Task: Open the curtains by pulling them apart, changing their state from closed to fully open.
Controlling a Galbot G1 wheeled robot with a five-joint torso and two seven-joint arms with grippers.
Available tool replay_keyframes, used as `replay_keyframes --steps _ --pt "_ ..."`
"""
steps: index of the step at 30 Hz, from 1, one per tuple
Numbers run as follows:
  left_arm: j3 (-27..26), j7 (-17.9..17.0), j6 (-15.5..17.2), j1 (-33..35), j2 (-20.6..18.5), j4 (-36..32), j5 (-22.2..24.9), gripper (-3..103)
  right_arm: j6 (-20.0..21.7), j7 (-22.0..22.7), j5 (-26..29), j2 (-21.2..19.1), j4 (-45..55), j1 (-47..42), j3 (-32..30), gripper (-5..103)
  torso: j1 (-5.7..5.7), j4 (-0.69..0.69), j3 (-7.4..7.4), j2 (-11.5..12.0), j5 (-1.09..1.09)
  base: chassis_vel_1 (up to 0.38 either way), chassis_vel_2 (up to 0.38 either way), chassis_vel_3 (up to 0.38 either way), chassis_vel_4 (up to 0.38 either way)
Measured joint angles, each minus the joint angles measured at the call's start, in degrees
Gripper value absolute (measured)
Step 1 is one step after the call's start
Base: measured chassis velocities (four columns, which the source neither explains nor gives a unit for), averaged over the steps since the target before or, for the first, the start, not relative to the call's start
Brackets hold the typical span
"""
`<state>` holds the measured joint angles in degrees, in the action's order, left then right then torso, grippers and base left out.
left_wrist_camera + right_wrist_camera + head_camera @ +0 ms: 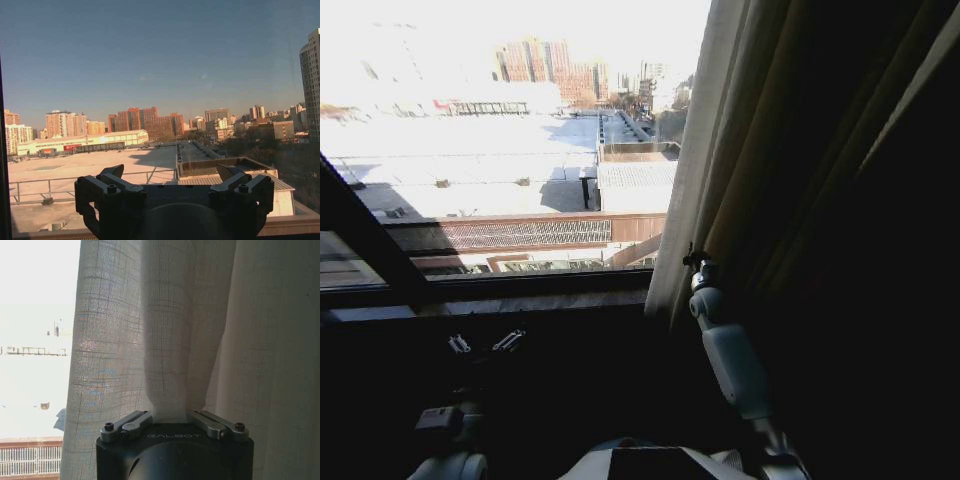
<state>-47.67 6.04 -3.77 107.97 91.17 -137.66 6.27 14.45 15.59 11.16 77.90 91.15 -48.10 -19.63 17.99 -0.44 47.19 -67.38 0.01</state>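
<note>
Our right gripper (170,421) has its jaws pinched on a fold of the curtains (170,340), which hang bunched at the right side of the window (510,150). Our left gripper (172,192) hangs low before the bare glass, jaws spread and empty. We judge the thin fabric could slip free if we tug sideways too sharply.

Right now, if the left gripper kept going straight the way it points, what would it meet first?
Probably the window glass: the left gripper, open, faces the rooftops with no curtain ahead. How near the pane is, I can't tell.
</note>
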Motion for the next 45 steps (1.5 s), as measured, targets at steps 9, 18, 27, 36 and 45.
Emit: replay_keyframes --steps 9,18,27,36,45 --pt "-0.01 0.0 -0.6 0.04 0.0 0.28 0.06 100 0.21 0.0 1.59 -0.5 1.68 -0.81 0.06 1 0.0 0.0 0.0 0.0 0.0 0.0 0.0 0.0 0.0" --pt "-0.01 -0.01 -1.2 0.13 0.0 0.72 0.1 100 0.38 -0.2 1.8 -0.49 2.53 -1.59 0.03 1 0.0 0.0 0.0 0.0 0.0 -0.01 -0.014 0.011 0.012" --pt "-0.17 -0.02 -1.38 -0.04 0.0 0.97 0.19 100 0.41 -0.26 1.8 -0.74 2.69 -1.68 0.02 1 0.0 0.01 0.0 0.0 0.0 -0.114 -0.147 0.123 0.148" --pt "0.05 -0.02 -1.38 -0.13 0.0 1.15 0.18 100 0.35 -0.28 1.74 -0.8 2.62 -1.79 -0.01 1 0.0 0.0 0.0 0.0 -0.01 -0.249 -0.311 0.242 0.32" --pt "0.11 0.04 -1.42 -0.1 0.02 1.15 0.15 100 0.03 -0.17 1.45 -0.88 2.7 -1.92 -0.16 1 -0.01 -0.01 0.0 0.0 0.03 -0.215 -0.226 0.235 0.235"
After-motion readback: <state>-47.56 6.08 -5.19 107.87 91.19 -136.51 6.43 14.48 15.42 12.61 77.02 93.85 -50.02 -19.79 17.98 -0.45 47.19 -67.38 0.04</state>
